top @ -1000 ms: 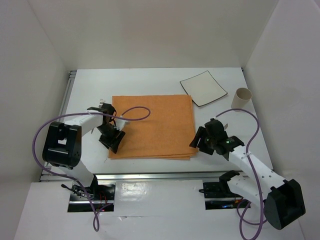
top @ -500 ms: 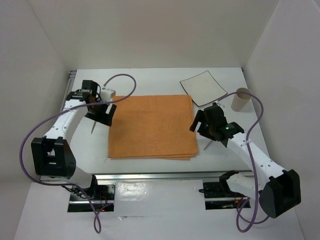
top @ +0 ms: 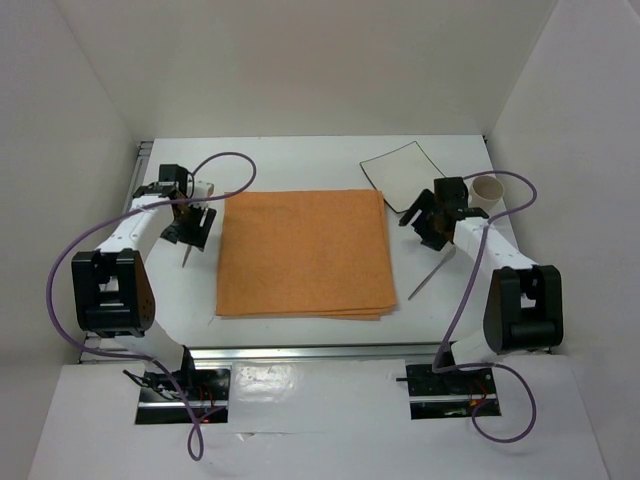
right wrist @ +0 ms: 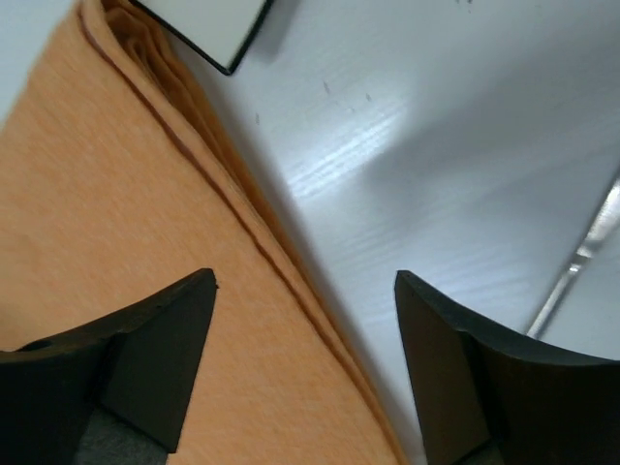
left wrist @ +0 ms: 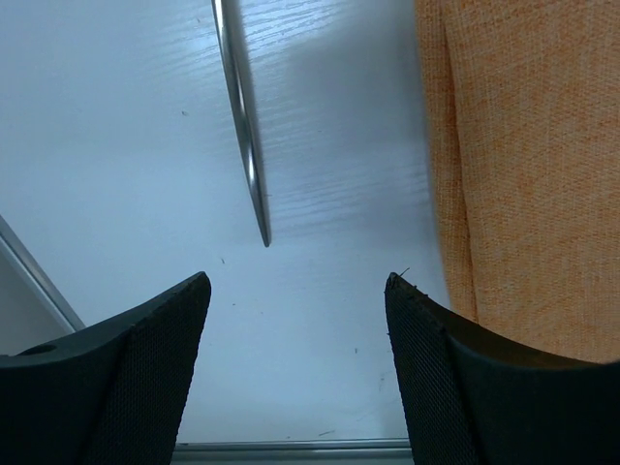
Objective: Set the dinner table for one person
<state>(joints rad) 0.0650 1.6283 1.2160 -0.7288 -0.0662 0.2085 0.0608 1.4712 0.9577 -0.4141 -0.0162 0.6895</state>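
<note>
The dinner table (top: pixel 300 160) is a white tabletop with an orange placemat (top: pixel 300 250) at its middle. A thin metal utensil (top: pixel 187 255) lies left of the placemat and shows in the left wrist view (left wrist: pixel 242 116). Another metal utensil (top: pixel 425 280) lies right of the placemat and shows at the edge of the right wrist view (right wrist: pixel 581 257). My left gripper (top: pixel 190 232) (left wrist: pixel 298 291) is open and empty over bare table beside the utensil's end. My right gripper (top: pixel 425 222) (right wrist: pixel 305 281) is open and empty over the placemat's right edge (right wrist: pixel 116 242).
A square white plate with a dark rim (top: pixel 405 172) (right wrist: pixel 208 24) lies at the far right, just past the placemat's corner. A beige cup (top: pixel 487 190) stands right of it, close to my right arm. White walls enclose the table on three sides.
Both grippers have moved from the placemat's near corners toward the far side. The right one has gone up close to the plate. A metal utensil now lies uncovered on each side of the placemat.
</note>
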